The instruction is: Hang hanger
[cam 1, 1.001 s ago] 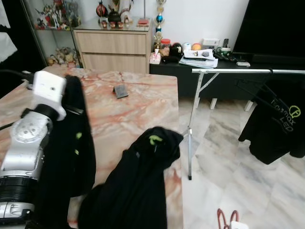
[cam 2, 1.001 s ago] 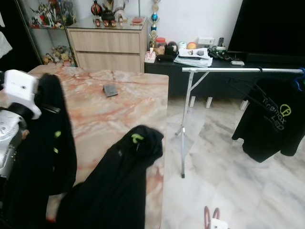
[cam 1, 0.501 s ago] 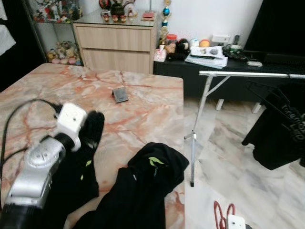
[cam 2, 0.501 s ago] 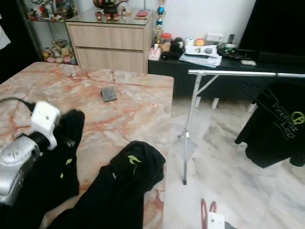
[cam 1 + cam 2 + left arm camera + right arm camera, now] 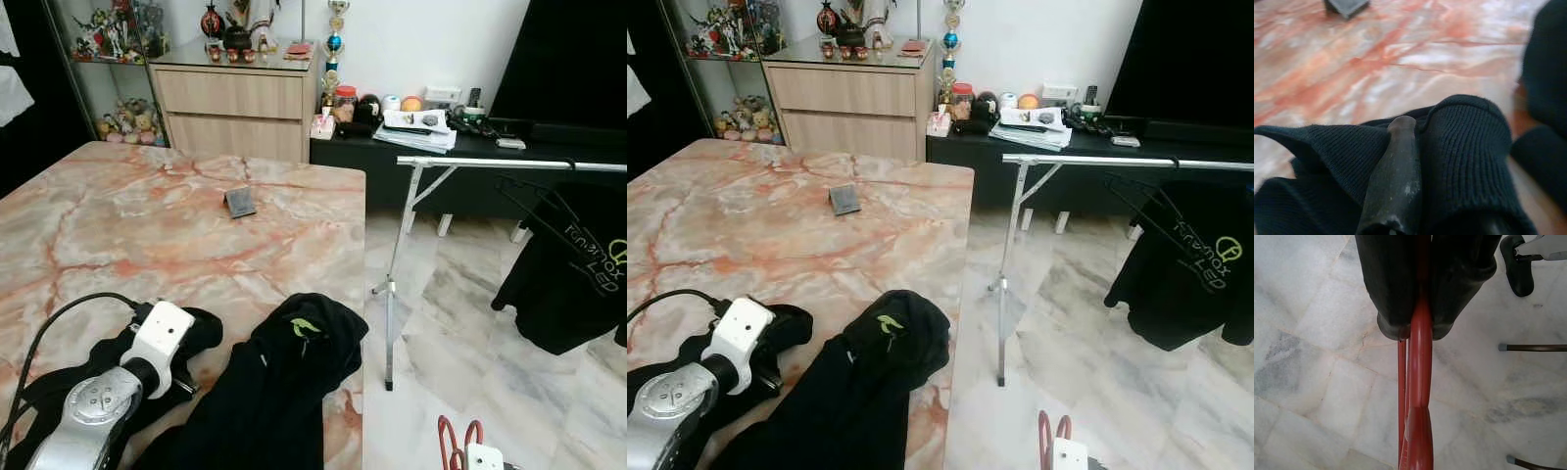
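We see a marble table (image 5: 147, 215) beside a clothes rail (image 5: 509, 163). Our right tool (image 5: 1419, 330) clamps the red hanger (image 5: 1419, 431) above the floor; our left tool (image 5: 1449, 161), fingers wrapped in black garment (image 5: 1327, 156), we cannot tell.

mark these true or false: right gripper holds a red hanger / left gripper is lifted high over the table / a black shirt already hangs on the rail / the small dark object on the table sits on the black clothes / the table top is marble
1. The right gripper holds a red plastic hanger. True: its jaws are shut on it.
2. The left gripper is lifted high. False: it is low on the pink marble table, closed on a black knitted garment.
3. A black printed shirt hangs on the silver metal rail. True.
4. The small dark flat object sits on the clothes. False: it lies on bare marble, apart from them.
5. The table top is marble. True.
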Motion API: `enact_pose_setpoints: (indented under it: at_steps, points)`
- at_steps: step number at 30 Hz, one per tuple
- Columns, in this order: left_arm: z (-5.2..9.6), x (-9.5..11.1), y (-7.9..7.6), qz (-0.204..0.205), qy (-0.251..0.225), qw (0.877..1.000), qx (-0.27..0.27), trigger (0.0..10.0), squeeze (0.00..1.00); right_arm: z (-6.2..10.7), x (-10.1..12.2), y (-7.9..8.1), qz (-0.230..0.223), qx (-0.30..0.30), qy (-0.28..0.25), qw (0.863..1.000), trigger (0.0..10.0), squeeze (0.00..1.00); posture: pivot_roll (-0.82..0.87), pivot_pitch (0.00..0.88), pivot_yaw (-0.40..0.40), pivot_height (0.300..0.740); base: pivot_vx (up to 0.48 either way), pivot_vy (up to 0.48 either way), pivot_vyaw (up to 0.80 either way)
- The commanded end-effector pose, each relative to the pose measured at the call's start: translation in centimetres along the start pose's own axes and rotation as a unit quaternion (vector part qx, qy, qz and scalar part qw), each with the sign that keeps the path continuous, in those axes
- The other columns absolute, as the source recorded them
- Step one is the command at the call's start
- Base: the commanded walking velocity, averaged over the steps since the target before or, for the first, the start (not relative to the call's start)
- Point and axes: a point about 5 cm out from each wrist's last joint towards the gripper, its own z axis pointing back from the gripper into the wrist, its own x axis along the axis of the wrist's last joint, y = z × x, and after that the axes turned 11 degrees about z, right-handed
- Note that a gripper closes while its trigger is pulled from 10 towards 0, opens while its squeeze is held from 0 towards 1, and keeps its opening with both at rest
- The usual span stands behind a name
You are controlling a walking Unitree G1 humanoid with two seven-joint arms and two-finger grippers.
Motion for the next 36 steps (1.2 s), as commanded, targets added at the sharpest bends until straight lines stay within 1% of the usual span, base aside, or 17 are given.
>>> enact_pose_setpoints:
  at_steps: [1,5,9,11,14,18,20,24,26,28,29,30,31,32,34,35,36]
  points:
    - [0.5,0.5,0.6,-0.008,-0.013,1.000,0.025,10.0,0.96,0.0,0.0,-0.1,0.002,-0.001,0.001,1.000,10.0,0.00,0.06,0.000,-0.022,0.740,0.000,0.000,0.00]
    - [1.2,1.4,1.4,-0.003,-0.043,0.998,0.050,10.0,0.97,0.0,0.0,-0.2,0.003,-0.002,0.002,1.000,10.0,0.00,0.07,0.000,-0.027,0.740,0.000,0.000,0.00]
    - [1.8,1.8,1.6,-0.007,-0.051,0.998,0.046,10.0,0.96,0.0,0.0,-0.2,0.005,-0.001,0.002,1.000,10.0,0.00,0.08,0.000,-0.029,0.740,0.000,0.000,0.00]
    - [2.2,1.7,1.6,-0.016,-0.049,0.998,0.036,10.0,0.96,0.0,0.0,-0.3,0.006,-0.001,0.003,1.000,10.0,0.00,0.08,0.000,-0.031,0.740,0.000,0.000,0.00]
    - [3.1,1.3,0.7,-0.037,-0.027,0.999,-0.022,10.0,0.95,0.0,0.0,-0.3,0.007,-0.001,0.003,1.000,10.0,0.00,0.08,0.000,-0.032,0.740,0.000,0.000,0.00]
    - [4.0,0.8,0.1,-0.047,-0.009,0.997,-0.058,10.0,0.96,0.0,-0.1,-0.3,0.007,0.000,0.003,1.000,10.0,0.00,0.08,0.000,-0.030,0.740,0.000,0.000,0.00]
    - [5.3,0.5,0.8,-0.043,0.005,0.997,-0.060,10.0,0.96,0.0,-0.1,-0.3,0.006,0.000,0.003,1.000,10.0,0.00,0.08,0.000,-0.030,0.740,0.000,0.000,0.00]
    - [6.4,0.5,2.0,-0.040,0.005,0.998,-0.043,10.0,0.96,0.0,-0.1,-0.3,0.006,-0.001,0.003,1.000,10.0,0.00,0.09,0.000,-0.033,0.740,0.000,0.000,0.00]
    - [7.4,0.5,3.1,-0.035,0.003,0.999,-0.014,10.0,0.97,0.0,-0.1,-0.4,0.007,-0.001,0.003,1.000,10.0,0.00,0.09,0.000,-0.037,0.740,0.000,0.000,0.00]
    - [8.2,0.5,4.3,-0.018,-0.012,0.999,0.028,10.0,0.93,0.0,-0.1,-0.4,0.008,-0.002,0.003,1.000,10.0,0.00,0.10,0.000,-0.037,0.740,0.000,0.000,0.00]
    - [8.4,0.7,4.8,-0.005,-0.028,0.998,0.054,10.0,0.89,0.0,-0.1,-0.4,0.008,-0.002,0.003,1.000,10.0,0.00,0.10,0.000,-0.038,0.740,0.000,0.000,0.00]
    - [8.6,0.9,5.4,0.010,-0.053,0.994,0.094,10.0,0.65,0.0,-0.1,-0.4,0.008,-0.002,0.003,1.000,10.0,0.00,0.10,0.000,-0.042,0.740,0.000,0.000,0.00]
    - [9.0,1.2,6.3,0.043,-0.093,0.984,0.148,10.0,0.35,0.0,-0.1,-0.5,0.010,-0.002,0.003,1.000,10.0,0.00,0.10,0.000,-0.044,0.740,0.000,0.000,0.00]
    - [9.1,1.4,6.4,0.080,-0.123,0.974,0.173,10.0,0.00,0.0,0.0,-0.5,0.011,-0.001,0.003,1.000,10.0,0.00,0.11,0.000,-0.047,0.740,0.000,0.000,0.00]
    - [9.0,1.5,6.2,0.095,-0.133,0.971,0.176,10.0,0.00,0.0,0.0,-0.6,0.012,-0.001,0.003,1.000,10.0,0.00,0.11,0.000,-0.051,0.740,0.000,0.000,0.00]
    - [8.5,1.8,4.7,0.124,-0.149,0.969,0.156,10.0,0.00,0.0,0.0,-0.6,0.013,0.000,0.003,1.000,10.0,0.00,0.10,0.000,-0.053,0.740,0.000,0.000,0.00]
    - [8.3,1.9,4.1,0.134,-0.155,0.968,0.147,10.0,0.00,0.0,0.0,-0.6,0.014,0.000,0.002,1.000,10.0,0.00,0.10,0.000,-0.054,0.740,0.000,0.000,0.00]
